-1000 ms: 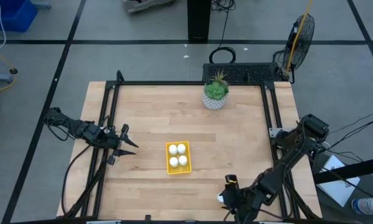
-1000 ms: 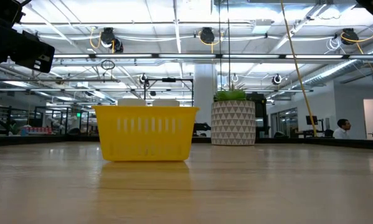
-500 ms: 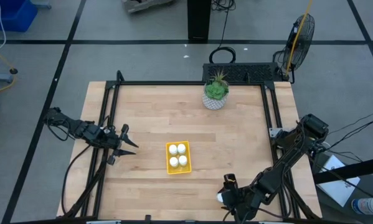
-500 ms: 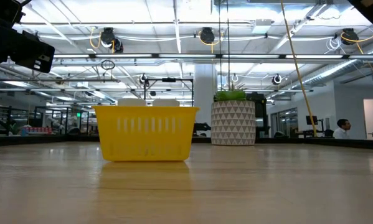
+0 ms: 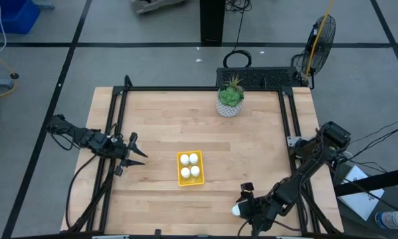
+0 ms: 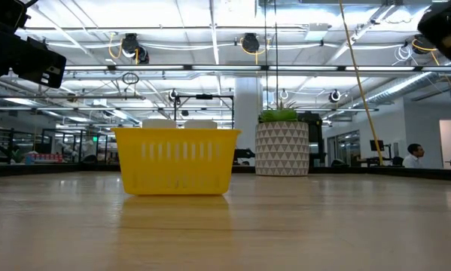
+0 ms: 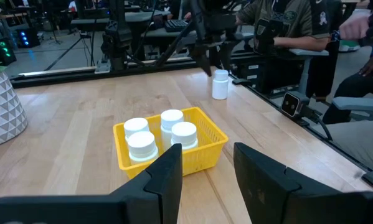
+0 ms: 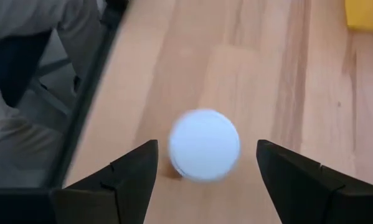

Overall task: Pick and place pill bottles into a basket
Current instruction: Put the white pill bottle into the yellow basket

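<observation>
The yellow basket (image 5: 190,168) stands on the middle of the table and holds four white pill bottles (image 7: 172,119). A fifth white bottle (image 5: 236,210) stands upright on its base near the table's near edge, right of the basket; it also shows in the left wrist view (image 7: 220,84). My right gripper (image 8: 206,147) is open above this bottle, pointing down, one finger on either side of its cap (image 8: 203,144) without touching it. My left gripper (image 5: 140,154) is open and empty at the table's left side, facing the basket.
A white patterned pot with a green plant (image 5: 230,99) stands at the table's far edge. A black frame (image 5: 119,119) runs along the table's sides. People sit beyond the near edge (image 7: 286,25). Bare wood lies between the basket and the lone bottle.
My right gripper has come down a little toward the lone bottle near the table's near edge. The bottle and the basket have stayed in place.
</observation>
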Robot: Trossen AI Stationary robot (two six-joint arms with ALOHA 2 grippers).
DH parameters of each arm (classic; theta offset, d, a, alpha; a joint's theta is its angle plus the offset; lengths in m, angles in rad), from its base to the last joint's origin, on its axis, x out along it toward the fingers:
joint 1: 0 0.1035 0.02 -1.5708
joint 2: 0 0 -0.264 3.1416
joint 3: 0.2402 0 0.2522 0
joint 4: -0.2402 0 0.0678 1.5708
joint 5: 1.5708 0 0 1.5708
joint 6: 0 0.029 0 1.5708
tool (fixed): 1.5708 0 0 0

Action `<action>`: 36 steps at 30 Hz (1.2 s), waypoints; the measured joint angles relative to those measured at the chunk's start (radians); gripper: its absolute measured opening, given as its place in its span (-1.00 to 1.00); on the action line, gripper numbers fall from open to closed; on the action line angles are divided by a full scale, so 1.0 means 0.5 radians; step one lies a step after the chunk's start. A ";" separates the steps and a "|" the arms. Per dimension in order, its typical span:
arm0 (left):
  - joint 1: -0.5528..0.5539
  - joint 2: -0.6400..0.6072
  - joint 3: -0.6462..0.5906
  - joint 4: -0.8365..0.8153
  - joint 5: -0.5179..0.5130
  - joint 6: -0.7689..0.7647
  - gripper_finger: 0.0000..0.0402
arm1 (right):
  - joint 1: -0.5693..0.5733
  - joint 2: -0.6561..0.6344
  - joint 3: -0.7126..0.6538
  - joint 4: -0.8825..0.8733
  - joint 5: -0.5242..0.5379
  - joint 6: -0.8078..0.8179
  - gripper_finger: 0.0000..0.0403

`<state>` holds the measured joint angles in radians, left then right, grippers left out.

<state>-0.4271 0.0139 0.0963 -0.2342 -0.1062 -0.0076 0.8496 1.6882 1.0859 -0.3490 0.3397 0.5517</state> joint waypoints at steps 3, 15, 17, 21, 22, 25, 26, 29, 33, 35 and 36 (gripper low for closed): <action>0.000 0.000 0.000 0.000 0.000 0.000 -0.26 | -0.012 0.000 -0.052 0.059 0.003 0.021 0.32; 0.000 0.000 0.000 0.000 0.000 0.000 -0.26 | -0.036 0.000 -0.200 0.321 -0.004 0.026 0.29; 0.000 0.000 0.000 0.000 0.000 0.000 -0.26 | -0.036 0.000 -0.200 0.331 -0.008 0.054 0.25; 0.000 0.000 0.000 0.000 0.000 0.000 -0.26 | -0.036 0.000 -0.200 0.332 -0.040 0.077 0.12; 0.000 0.000 0.000 0.000 0.000 0.000 -0.26 | -0.036 0.000 -0.200 0.334 -0.061 0.079 0.08; 0.000 0.000 0.000 0.000 0.000 0.000 -0.26 | -0.036 0.000 -0.200 0.371 -0.063 0.098 -0.06; 0.001 0.000 0.000 0.000 0.000 0.000 -0.26 | -0.036 0.000 -0.200 0.389 -0.063 0.099 -0.10; 0.000 0.000 0.000 0.000 0.000 0.000 -0.26 | -0.036 0.000 -0.200 0.443 -0.064 0.072 -0.25; 0.000 0.000 0.000 0.000 0.000 0.000 -0.26 | -0.047 0.000 -0.200 0.454 -0.066 0.067 -0.27; 0.000 0.000 0.000 0.000 0.000 0.000 -0.26 | -0.065 -0.004 -0.200 0.454 -0.066 0.061 -0.27; 0.000 0.000 0.000 0.000 0.000 0.000 -0.26 | -0.080 -0.010 -0.200 0.451 -0.067 0.051 -0.27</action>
<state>-0.4271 0.0139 0.0963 -0.2342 -0.1062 -0.0077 0.8098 1.6832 0.9859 -0.1233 0.3062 0.5772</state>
